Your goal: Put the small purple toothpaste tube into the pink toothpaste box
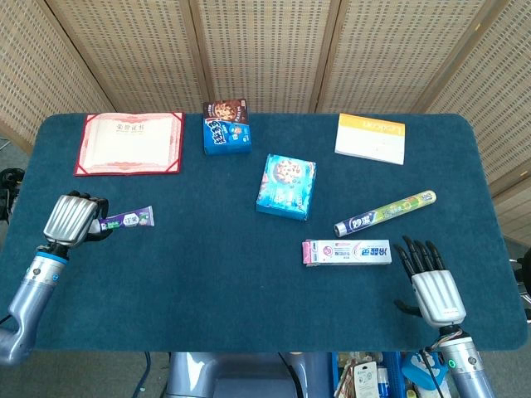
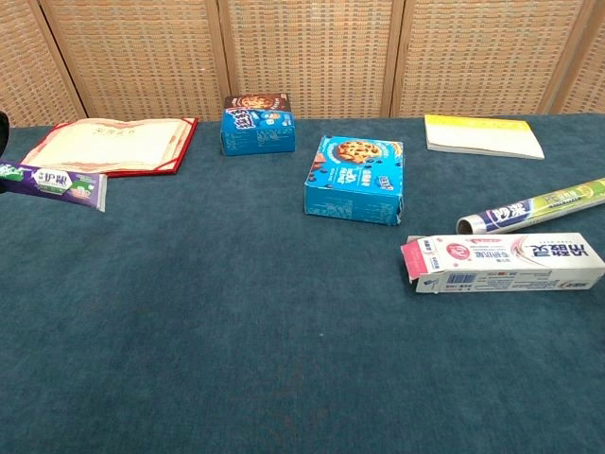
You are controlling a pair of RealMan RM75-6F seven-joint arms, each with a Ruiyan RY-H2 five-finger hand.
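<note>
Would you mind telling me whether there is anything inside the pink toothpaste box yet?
The pink toothpaste box lies with its left end flap open, and nothing sticks out. Its interior cannot be seen. The small purple toothpaste tube is in the left hand, well away.

We see the left hand (image 1: 73,219) gripping the small purple toothpaste tube (image 1: 126,220) at far left. The pink toothpaste box (image 1: 347,252) lies right of centre, just beside the right hand's (image 1: 432,284) spread fingers (image 1: 410,257).

left robot hand (image 2: 3,121) cropped, toothpaste cap hidden
</note>
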